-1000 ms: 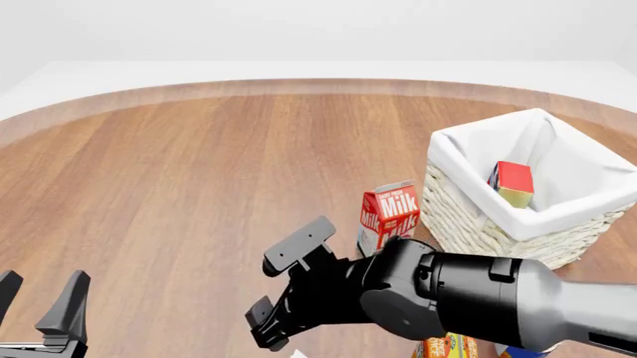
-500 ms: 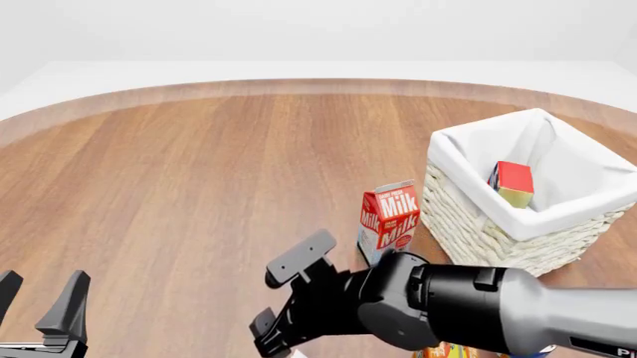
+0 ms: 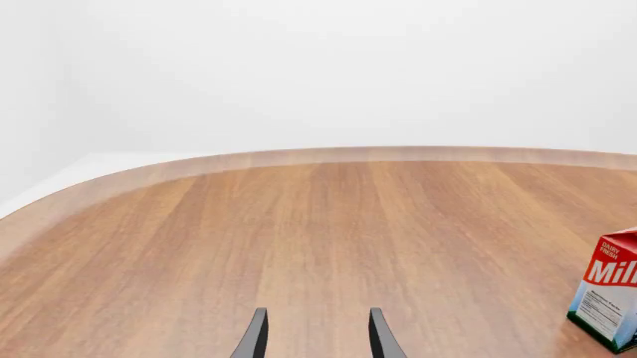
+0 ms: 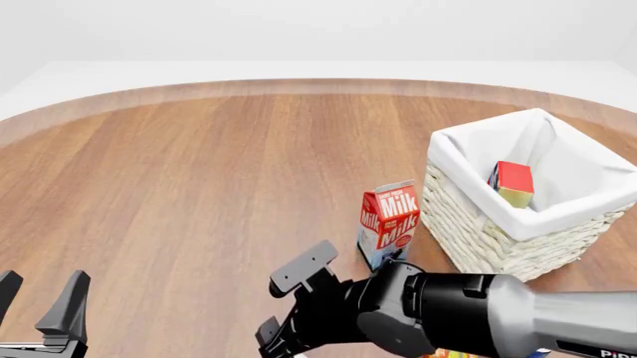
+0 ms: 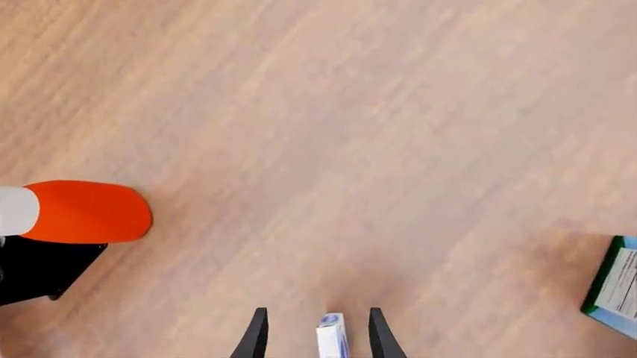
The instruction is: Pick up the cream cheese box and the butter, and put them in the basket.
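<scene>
The right claw (image 4: 298,302) is hanging low over the near part of the desk (image 4: 199,186), its two flat black fingers (image 4: 303,266) standing spread apart. In the right wrist view a thin white and blue box edge (image 5: 332,337) is sitting between the spread fingertips of the right claw (image 5: 315,339); the fingers are not pressing on it, and too little of it is showing to name it. In that same view a rounded orange piece with a white end (image 5: 74,211) is lying off to one side above a black part, and the corner of a green-edged carton (image 5: 617,287) is peeking in at the other side.

The butter is sitting inside the basket (image 4: 478,216), well apart from both claws: a red carton with a yellowish end (image 4: 512,183) is leaning tilted against the white cloth liner. The basket is square, woven of cream wicker with a bumpy braided wall, and the smooth cloth is folding over its rim.

Just beside the basket's near left corner, a red and white gabled milk carton (image 4: 388,220) is standing upright on the desk, between the basket and the right claw. The left wrist view is catching the same carton (image 3: 609,294) at its edge.

The left claw (image 4: 40,309) is resting at the near left of the desk, its dark fingers spread with nothing between them. The desk is smooth brown wood with long straight grain and a paler rounded edge.
</scene>
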